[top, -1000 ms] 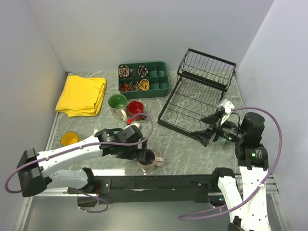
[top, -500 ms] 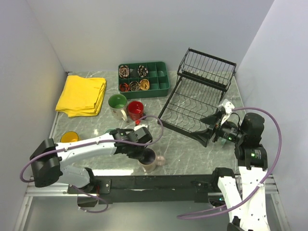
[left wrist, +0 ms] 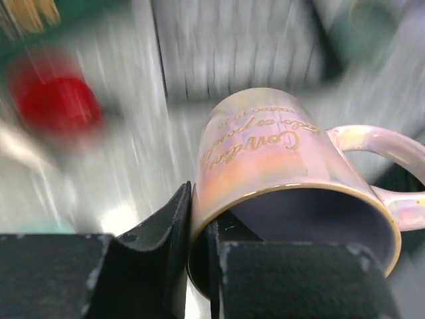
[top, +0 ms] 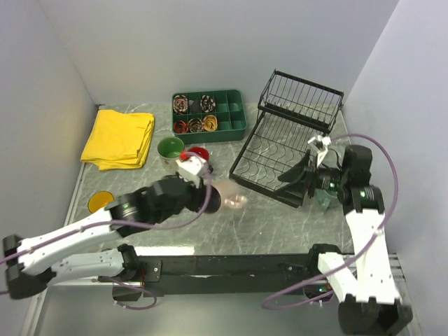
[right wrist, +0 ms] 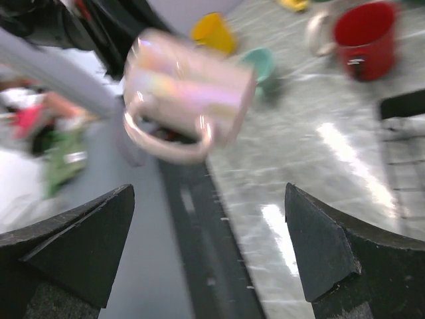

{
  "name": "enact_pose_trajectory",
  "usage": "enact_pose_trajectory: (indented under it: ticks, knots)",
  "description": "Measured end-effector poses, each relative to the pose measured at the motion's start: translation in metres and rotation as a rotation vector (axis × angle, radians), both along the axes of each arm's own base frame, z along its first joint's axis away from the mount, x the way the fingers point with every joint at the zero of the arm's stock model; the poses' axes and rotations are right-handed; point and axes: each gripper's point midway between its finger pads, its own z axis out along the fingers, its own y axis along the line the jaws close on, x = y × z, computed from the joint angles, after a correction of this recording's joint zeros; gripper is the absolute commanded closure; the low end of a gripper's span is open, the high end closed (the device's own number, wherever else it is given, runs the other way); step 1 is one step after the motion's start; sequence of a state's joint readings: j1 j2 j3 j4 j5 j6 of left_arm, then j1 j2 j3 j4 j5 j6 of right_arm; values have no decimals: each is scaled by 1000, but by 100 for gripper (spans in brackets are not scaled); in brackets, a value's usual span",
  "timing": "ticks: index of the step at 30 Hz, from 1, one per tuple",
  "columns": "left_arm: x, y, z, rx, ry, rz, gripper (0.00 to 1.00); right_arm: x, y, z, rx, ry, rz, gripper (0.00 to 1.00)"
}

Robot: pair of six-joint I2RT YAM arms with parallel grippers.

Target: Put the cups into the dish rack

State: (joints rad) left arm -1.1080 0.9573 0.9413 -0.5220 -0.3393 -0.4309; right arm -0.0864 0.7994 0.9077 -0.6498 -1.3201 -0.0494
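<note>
Bright, even light — motion-blurred wrist views

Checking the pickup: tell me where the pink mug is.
Top view, centre: the pink mug is clamped by its rim in the left gripper, right of the red mug and left of the dish rack.

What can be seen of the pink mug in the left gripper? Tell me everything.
The pink mug looks like glossy, pearly ceramic, with gold script, a gold rim, a purple inside and a loop handle. The left gripper pinches its wall at the rim, one finger inside, one outside. It is tipped sideways and seems held clear of the table.
</note>
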Motion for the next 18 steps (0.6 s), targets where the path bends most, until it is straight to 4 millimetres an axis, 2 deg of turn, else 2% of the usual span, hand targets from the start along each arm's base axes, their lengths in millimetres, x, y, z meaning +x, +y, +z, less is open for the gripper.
enact_pose_trajectory:
  ticks: [3,5,7,9,12,18]
  knots:
    - [22,-1,59,-107,-347,-46,99,0,10,8,45,82,95,0]
    - [32,-2,83,-100,-544,-67,99,-3,19,11,60,134,158,0]
    - [41,-8,97,-52,-667,-87,99,-10,29,12,66,182,214,0]
    - [50,-20,104,9,-753,-113,99,-17,38,14,73,238,255,0]
    - [59,-37,104,92,-828,-158,99,-20,47,19,102,289,275,0]
    - [66,-41,118,152,-914,-170,99,-14,59,17,154,442,261,0]
